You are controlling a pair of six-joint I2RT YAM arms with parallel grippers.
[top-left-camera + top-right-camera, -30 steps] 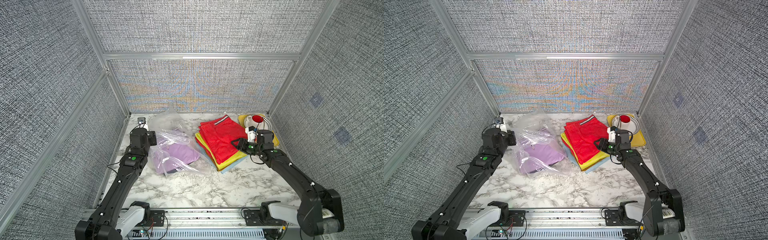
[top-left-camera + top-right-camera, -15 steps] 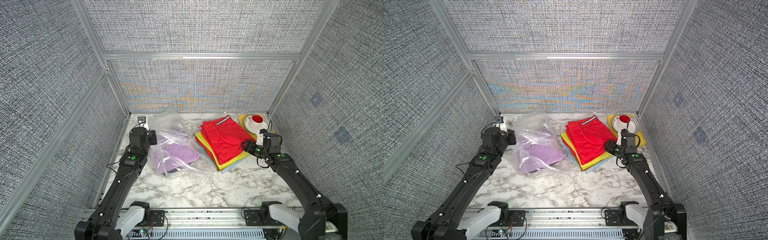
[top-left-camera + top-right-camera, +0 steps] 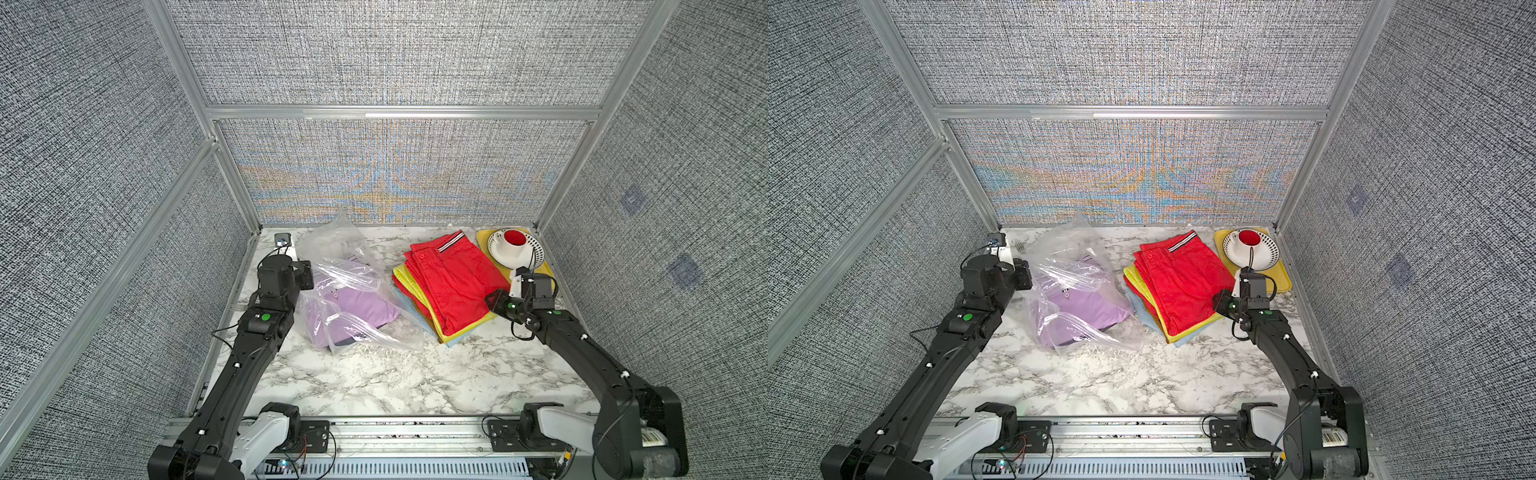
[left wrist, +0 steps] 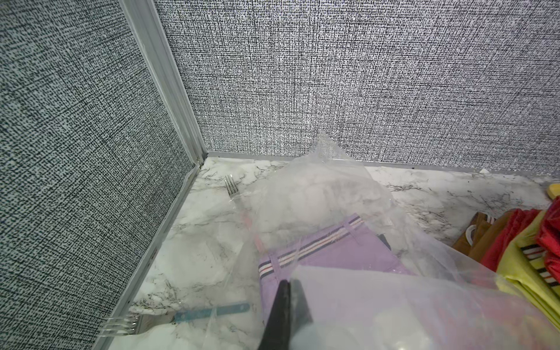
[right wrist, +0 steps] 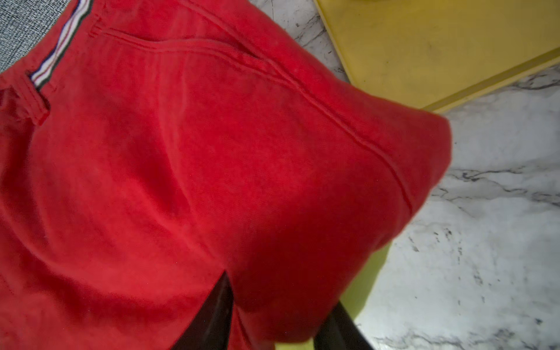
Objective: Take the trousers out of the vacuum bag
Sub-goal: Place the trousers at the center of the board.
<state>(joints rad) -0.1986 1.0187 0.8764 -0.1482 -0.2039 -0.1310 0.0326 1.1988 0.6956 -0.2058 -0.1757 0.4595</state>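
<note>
The clear, crinkly vacuum bag (image 3: 353, 286) (image 3: 1075, 266) lies at the back left. Folded lilac trousers (image 3: 357, 307) (image 4: 333, 251) lie inside it, over a dark garment (image 3: 347, 341). My left gripper (image 3: 306, 275) (image 4: 288, 281) is shut on the bag's plastic edge beside the lilac waistband. To the bag's right, outside it, sits a stack with red trousers (image 3: 453, 282) (image 5: 212, 151) on top of yellow (image 3: 405, 278) and light blue (image 3: 451, 340) ones. My right gripper (image 3: 491, 300) (image 5: 281, 289) is at the stack's right edge. A thick fold of the red trousers fills the space between its jaws.
A yellow tray (image 3: 484, 239) (image 5: 424, 45) with a white slotted bowl and red cup (image 3: 515, 249) stands in the back right corner, close behind my right wrist. A blue-handled fork (image 4: 188, 315) and a second fork (image 4: 231, 186) lie by the left wall.
My right gripper has drawn back to the right, and the red trousers' edge has shifted right with it. The left arm and the bag have not moved.
</note>
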